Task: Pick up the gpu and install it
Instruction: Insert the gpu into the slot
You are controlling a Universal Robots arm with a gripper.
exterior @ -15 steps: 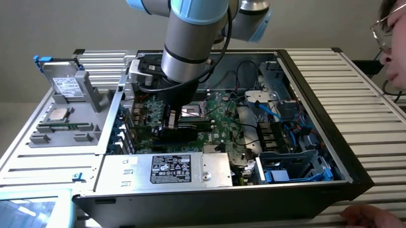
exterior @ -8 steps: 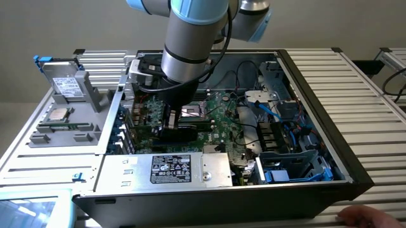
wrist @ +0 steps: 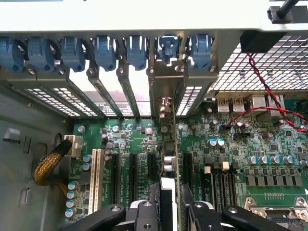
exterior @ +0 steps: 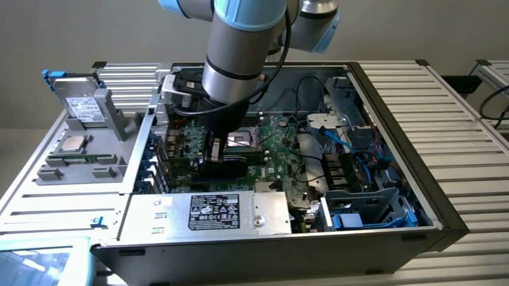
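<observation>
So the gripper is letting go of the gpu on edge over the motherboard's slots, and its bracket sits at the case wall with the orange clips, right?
Nearly. The wrist view shows the clips are blue, not orange. The rest stands: the gripper is letting go of the gpu on edge over the motherboard slots, bracket at that wall.

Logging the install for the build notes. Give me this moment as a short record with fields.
setting: open computer case on a slatted table
arm: reaches down into the case over the motherboard
gripper: jaws partly open, letting go of the gpu
gpu: standing on edge, lined up with the expansion slots, its metal bracket at the rear slot openings
seating: cannot tell whether it is fully pressed in
beside the case: grey holder with a processor
</observation>
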